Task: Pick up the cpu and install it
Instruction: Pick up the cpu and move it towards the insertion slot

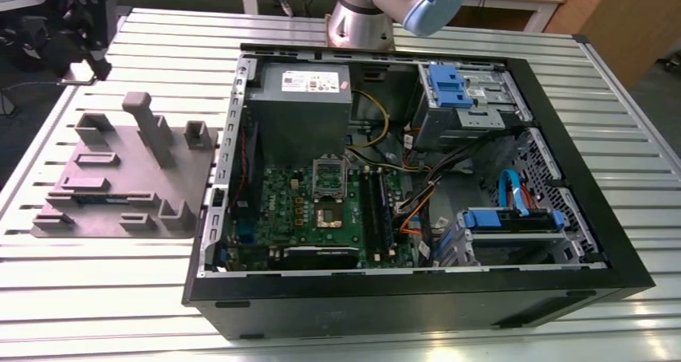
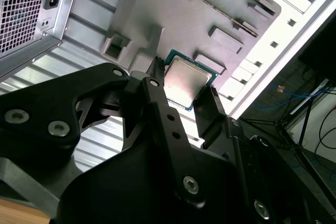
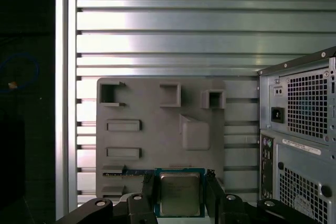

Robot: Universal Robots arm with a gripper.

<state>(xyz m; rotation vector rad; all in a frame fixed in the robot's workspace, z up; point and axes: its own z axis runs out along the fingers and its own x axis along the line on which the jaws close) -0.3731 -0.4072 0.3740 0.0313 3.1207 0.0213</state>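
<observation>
Though the cpu (image 3: 180, 193) is gripped, installing it is all to come.
The gripper (image 3: 180, 181) pinches it by opposite edges over the grey parts tray (image 3: 157, 129), outside the computer case (image 1: 426, 179) (its socket (image 1: 328, 194) looks bare). The metal top faces both wrist cameras, and being square it has no long axis.

Arm (image 1: 362, 23): silver base column at desk far edge, blue-capped joint above. Black wrist (image 1: 91, 19) by desk's far corner on exterior view's left. End effector (image 3: 180, 182) pointing down; in both wrist views black fingers (image 3: 148, 195) clamp opposite sides of cpu (image 3: 180, 198).
</observation>
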